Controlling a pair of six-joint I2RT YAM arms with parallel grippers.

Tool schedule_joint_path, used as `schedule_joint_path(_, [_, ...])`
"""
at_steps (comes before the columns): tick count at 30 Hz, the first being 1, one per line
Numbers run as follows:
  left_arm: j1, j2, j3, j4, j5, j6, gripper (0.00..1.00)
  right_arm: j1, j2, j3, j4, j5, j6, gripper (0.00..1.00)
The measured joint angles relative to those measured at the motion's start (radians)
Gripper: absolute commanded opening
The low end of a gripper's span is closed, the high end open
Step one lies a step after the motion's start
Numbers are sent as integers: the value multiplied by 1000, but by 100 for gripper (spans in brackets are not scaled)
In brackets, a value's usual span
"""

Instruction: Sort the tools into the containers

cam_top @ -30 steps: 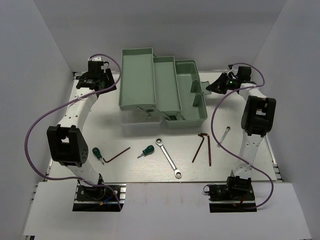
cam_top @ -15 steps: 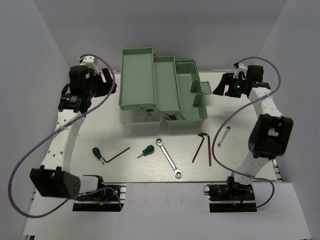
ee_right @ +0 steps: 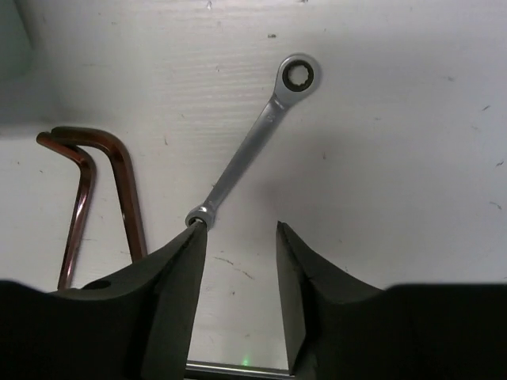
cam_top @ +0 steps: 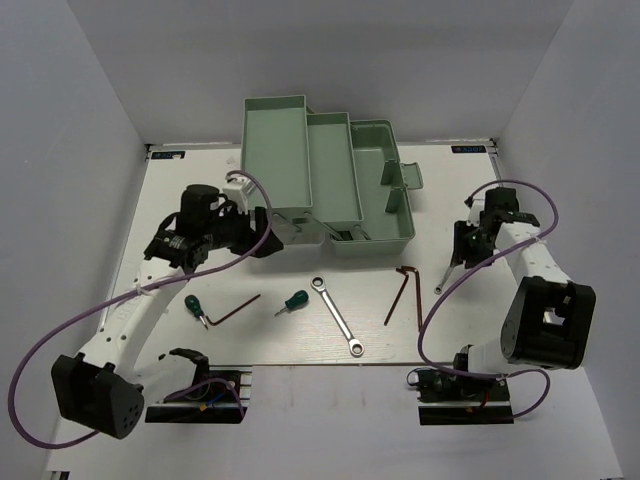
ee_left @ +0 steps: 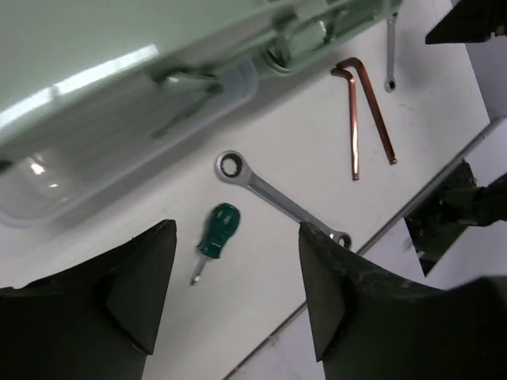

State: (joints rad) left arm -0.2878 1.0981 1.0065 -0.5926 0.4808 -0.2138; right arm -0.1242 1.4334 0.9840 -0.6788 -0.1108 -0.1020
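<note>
Toolbox [cam_top: 275, 150] stands fanned open at the far middle of the desk [cam_top: 450, 190]. The left tool [ee_left: 238, 229] hangs open near its front. The right tool [ee_right: 239, 233] is open too, with one fingertip at the end of the short wrench [ee_right: 249, 146]. On the desk in front of the toolbox lie the long wrench [cam_top: 337, 317], a pair of hex keys [ee_left: 353, 127], a single hex key [cam_top: 235, 309], a green screwdriver [cam_top: 296, 298] and a second screwdriver [cam_top: 191, 303].

Left wrist view: we get the toolbox [ee_left: 119, 47] blurred and cut by the top and left edges. The short wrench [ee_left: 392, 47] runs off the top edge there. Right wrist view: we lose the lower ends of the hex keys [ee_right: 127, 186] behind one finger of the right gripper [ee_right: 239, 229]. Top view: that gripper covers the short wrench's upper end, and we find both jaw gaps too small to tell.
</note>
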Motion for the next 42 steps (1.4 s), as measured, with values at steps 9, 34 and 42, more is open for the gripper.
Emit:
schedule_joint_path(9, [-235,39,-52,18,-83,-23,79,4,101,-8,3,60,87,51])
schedule_joint_path(34, [-685,306,-149,119,-553,-309,87,103,296,55,48,217,270,0])
schedule_joint_path(42, [-758,364,-145,151,-607,-379,98,78,283,52,47,161,239,0])
